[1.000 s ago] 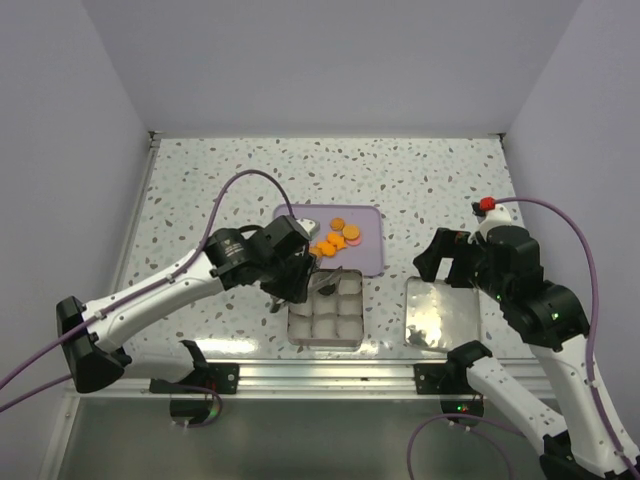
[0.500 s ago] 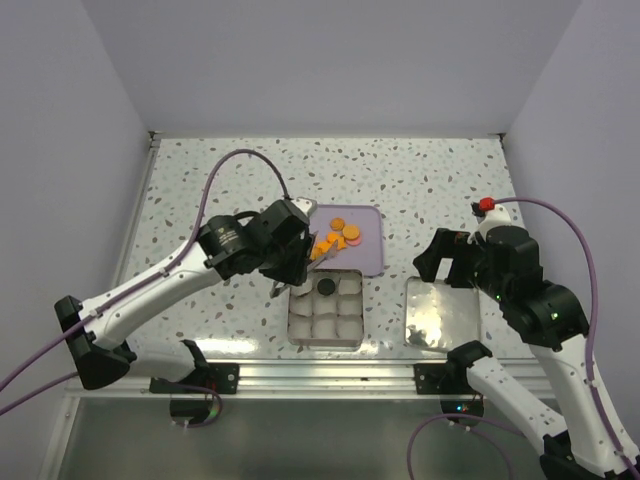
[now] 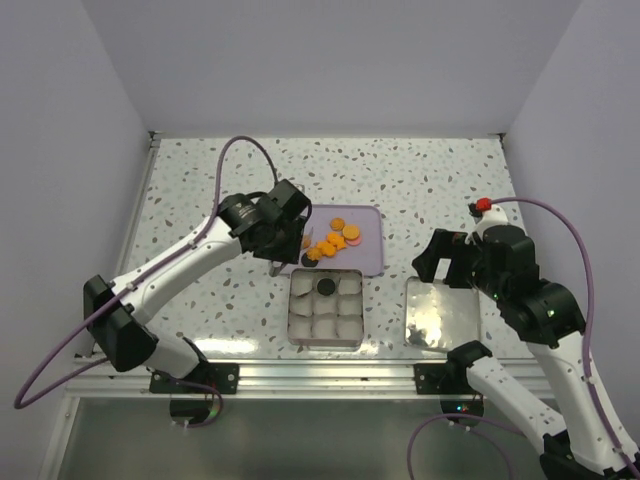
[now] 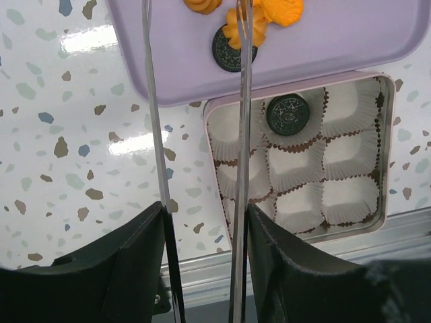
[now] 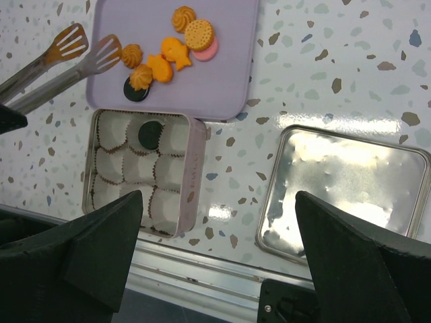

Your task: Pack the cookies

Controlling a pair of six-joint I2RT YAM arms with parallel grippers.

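Several cookies point(image 3: 335, 238), mostly orange with one pinkish point(image 5: 210, 48) and one black point(image 4: 227, 48), lie on a purple tray point(image 3: 370, 258). One black cookie point(image 4: 287, 114) sits in the top middle cup of the pink tin point(image 3: 291, 312), which is lined with white paper cups. My left gripper point(image 4: 205, 222) is shut on metal tongs point(image 5: 101, 54). The tongs' blades stand apart and empty over the tray's left part, near the black cookie. My right gripper point(image 5: 227, 202) is open and empty, high above the table between the tin and a silver lid.
A square silver lid point(image 5: 343, 192) lies right of the tin, near the front rail point(image 3: 330, 372). The tray touches the tin's far edge. White walls close in the speckled table on three sides.
My left gripper has pulled the tongs back from the tin towards the tray. The black cookie has stayed behind in the top middle cup. The right arm has not moved.
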